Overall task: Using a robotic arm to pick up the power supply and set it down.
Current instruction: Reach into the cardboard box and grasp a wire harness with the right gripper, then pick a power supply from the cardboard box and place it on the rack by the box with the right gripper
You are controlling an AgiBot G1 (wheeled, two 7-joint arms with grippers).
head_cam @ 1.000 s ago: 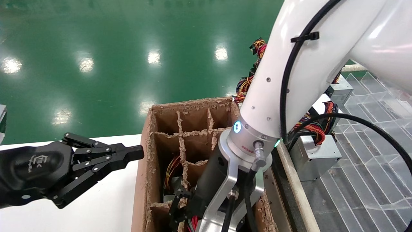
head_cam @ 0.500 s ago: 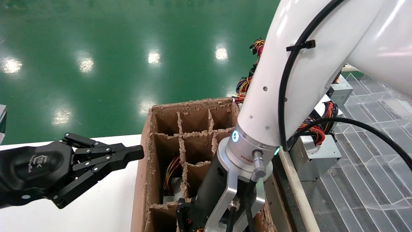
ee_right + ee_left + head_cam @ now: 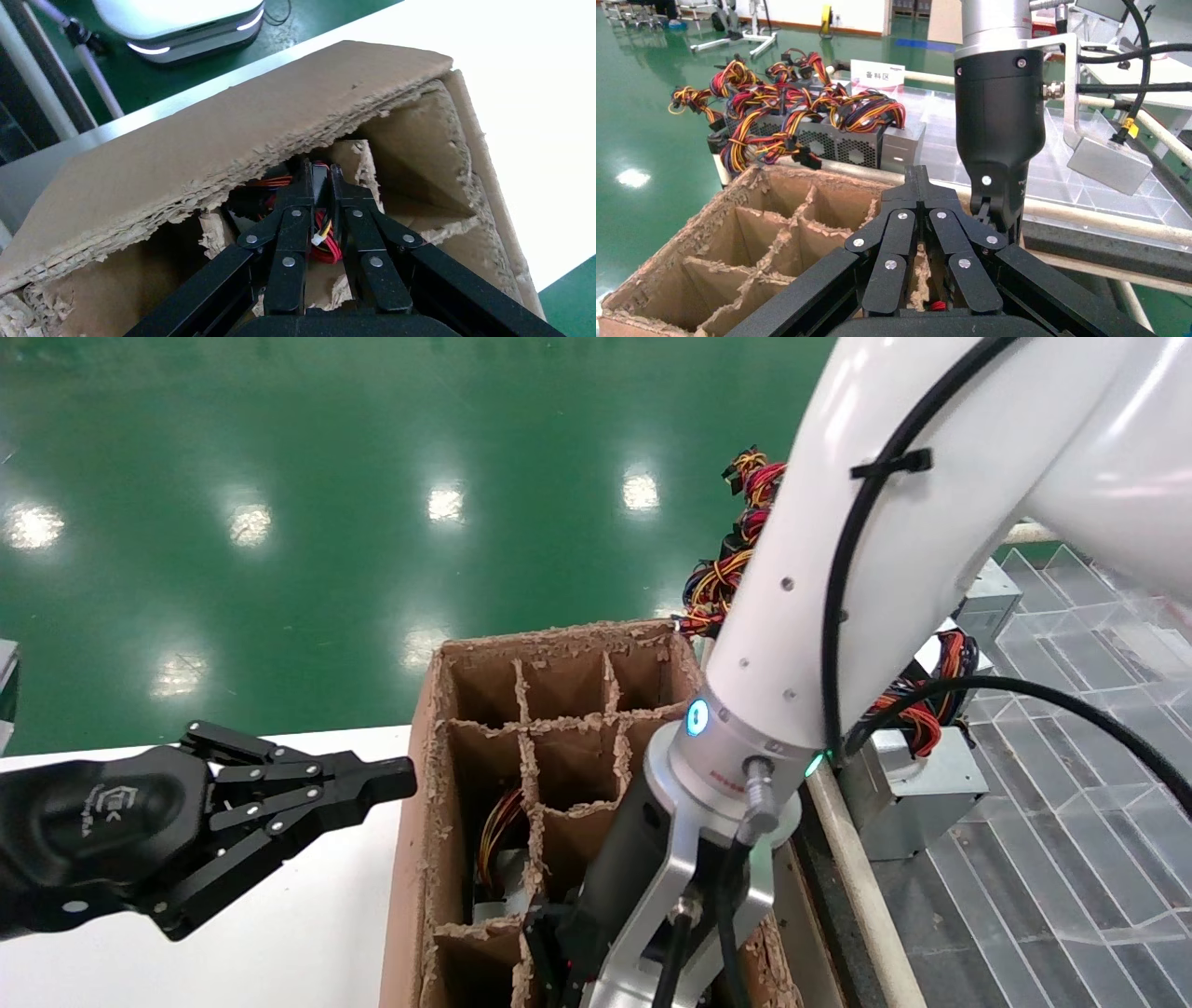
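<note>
Silver-grey metal power supply with red and yellow wires: seated low in a near cell of the ragged brown cardboard divider box, long axis indeterminable. Right black linked gripper: directly above it inside that cell, tips nearly together around wires; nearer arm. Left black gripper: parked over white table, fingers together, logo unreadable.

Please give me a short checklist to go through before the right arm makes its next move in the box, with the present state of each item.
1. Right gripper is down inside the box: ok.
2. Power supply body is seen under it: not ok, only wires show.
3. Firm grasp: cannot tell.
4. Left gripper is shut, over the table, outside the box: ok.
5. Dividers are out of the lift path: cannot tell.
</note>
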